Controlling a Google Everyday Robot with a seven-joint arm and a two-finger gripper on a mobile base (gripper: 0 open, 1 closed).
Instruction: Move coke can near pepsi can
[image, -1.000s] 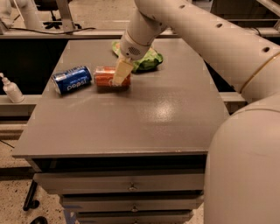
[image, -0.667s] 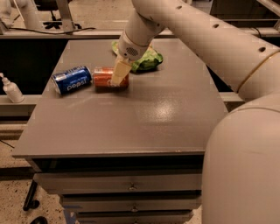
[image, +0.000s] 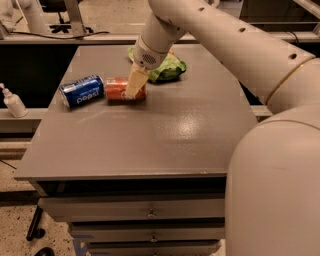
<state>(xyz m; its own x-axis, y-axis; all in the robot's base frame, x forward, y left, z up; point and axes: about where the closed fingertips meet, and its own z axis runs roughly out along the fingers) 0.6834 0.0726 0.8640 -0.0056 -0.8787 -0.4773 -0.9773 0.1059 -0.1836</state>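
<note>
Gripper (image: 134, 86) sits on coke can (image: 115, 90); you cannot tell whether it grips. Pepsi can (image: 81, 91) lies just left of it. Lift straight up; both cans could roll on the worktop (image: 150, 142).

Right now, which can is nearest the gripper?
The red-orange coke can: the gripper is down on it. The blue pepsi can lies just beyond it, away from the gripper.

Red-orange coke can (image: 116, 89) laid on its side toward the table's far-left corner, blue pepsi can (image: 81, 91) laid sideways just beside it, nearer the left edge, gripper (image: 133, 88) positioned at the coke can's right end
</note>
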